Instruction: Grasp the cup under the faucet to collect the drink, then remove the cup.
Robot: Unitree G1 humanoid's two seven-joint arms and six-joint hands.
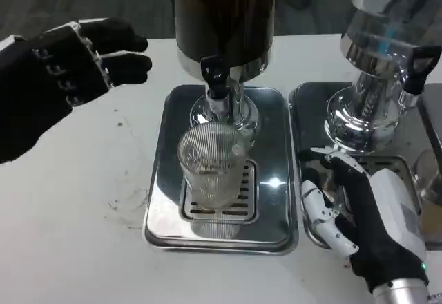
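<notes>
Right hand [359, 214], white and black: near right, fingers spread, holding nothing, just right of the tray edge, apart from the cup. Left hand [83, 59], dark-gloved: far left, raised, fingers loosely extended toward the dispenser, empty. Ribbed clear glass cup [210, 166]: upright on the slotted grate of the shiny steel drip tray [162, 207], directly below the black faucet [217, 83] of the dark-bodied drink dispenser [224, 14]; whether it holds any drink cannot be told. Second chrome dispenser [376, 76]: far right. Judged progress: cup placed, not grasped; removal outstanding.
</notes>
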